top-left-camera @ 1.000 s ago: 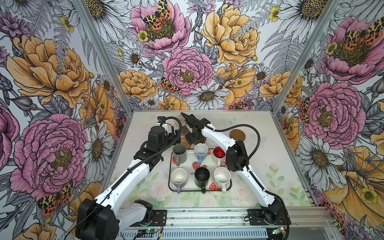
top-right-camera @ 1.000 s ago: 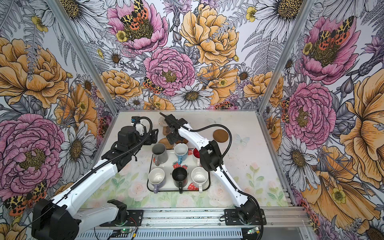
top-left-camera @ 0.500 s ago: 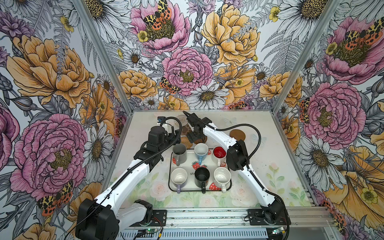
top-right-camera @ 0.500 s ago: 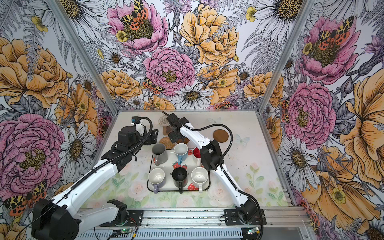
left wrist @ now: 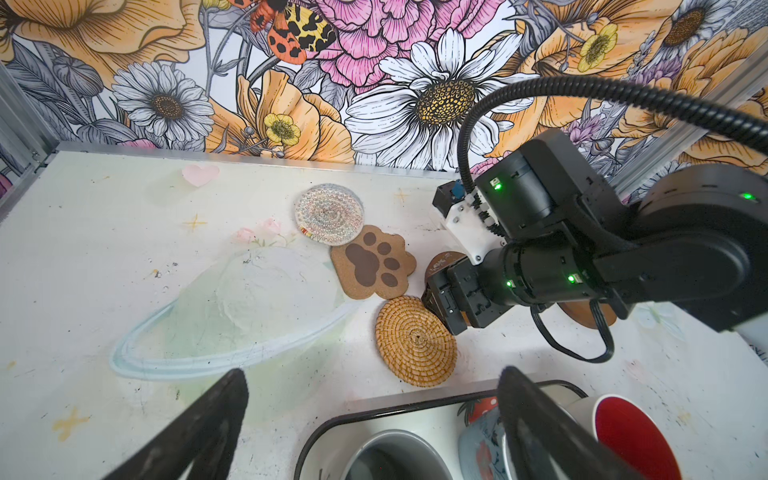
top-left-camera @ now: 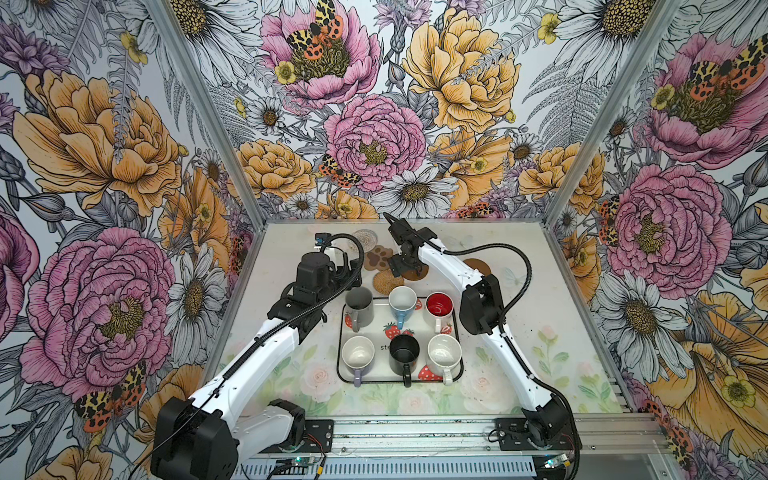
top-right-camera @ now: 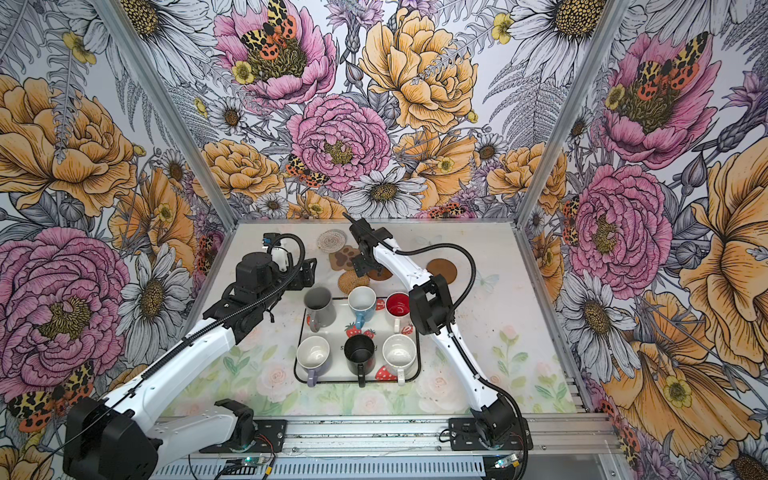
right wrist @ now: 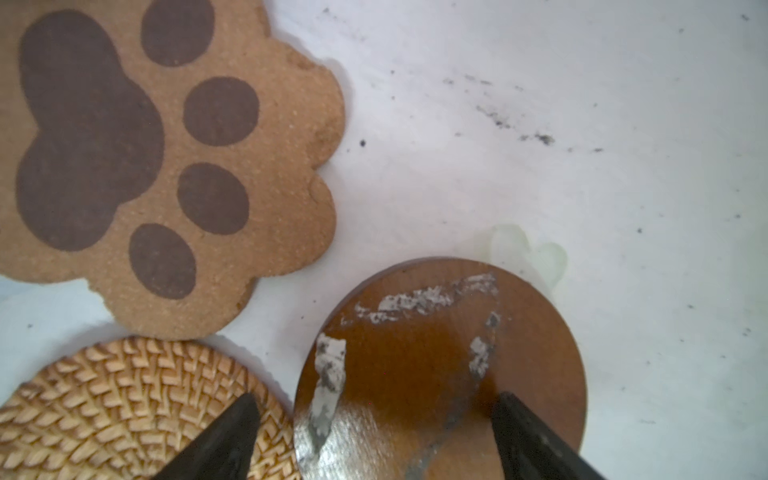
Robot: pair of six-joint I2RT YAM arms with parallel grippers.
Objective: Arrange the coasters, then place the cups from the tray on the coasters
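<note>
The scuffed dark brown coaster (right wrist: 440,365) lies flat toward the table's (top-left-camera: 540,291) far edge, behind the tray (top-left-camera: 379,318), just beside the rattan coaster (right wrist: 124,395) and paw coaster (right wrist: 166,166). Your right gripper (right wrist: 376,415) straddles it, jaws spread, with one finger over the rattan coaster's rim. Closing may drag that neighbour or skid the thin disc. Your left gripper (left wrist: 374,415) hovers, also spread.

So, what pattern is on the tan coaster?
Dark brown paw pads; the tan coaster shows best in right wrist view.

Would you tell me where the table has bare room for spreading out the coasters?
Free: right of the tray and the lone brown coaster; the far-left corner beside the woven coaster. Crowded: behind the tray, where coasters bunch around the right gripper.
</note>
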